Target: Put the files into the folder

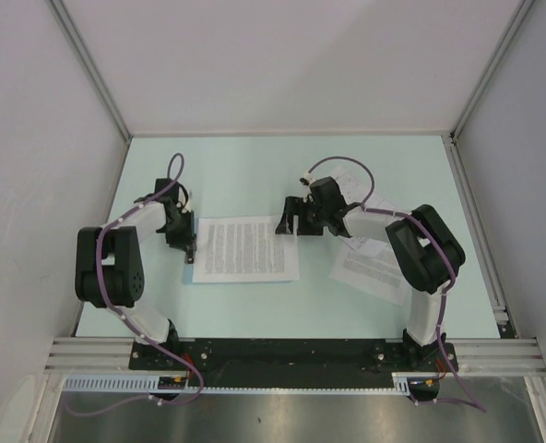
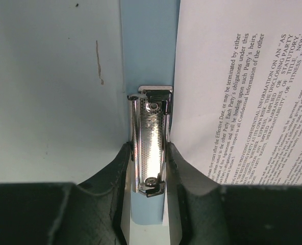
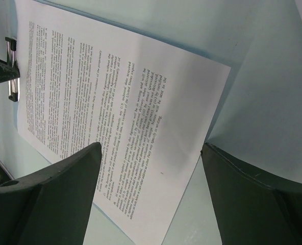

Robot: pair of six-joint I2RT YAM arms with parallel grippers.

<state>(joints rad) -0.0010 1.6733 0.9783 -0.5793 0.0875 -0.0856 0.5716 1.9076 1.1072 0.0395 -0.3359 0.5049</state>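
Observation:
The light-blue folder (image 2: 148, 46) lies flat at the table's middle, with one printed file (image 1: 247, 249) on top covering nearly all of it. In the left wrist view my left gripper (image 2: 150, 153) is shut on the folder's silver clip (image 2: 151, 127), one finger pressed to each side of it. This file's left edge (image 2: 232, 76) lies just right of the clip, not under it. My right gripper (image 1: 287, 220) hovers open over the file's right edge (image 3: 156, 117), nothing between its fingers. A second file (image 1: 370, 268) lies to the right, partly under the right arm.
A third sheet (image 1: 347, 177) peeks out behind the right gripper. The pale green table (image 1: 255, 166) is walled by white panels at the left, the back and the right. A black rail with the arm bases runs along the near edge.

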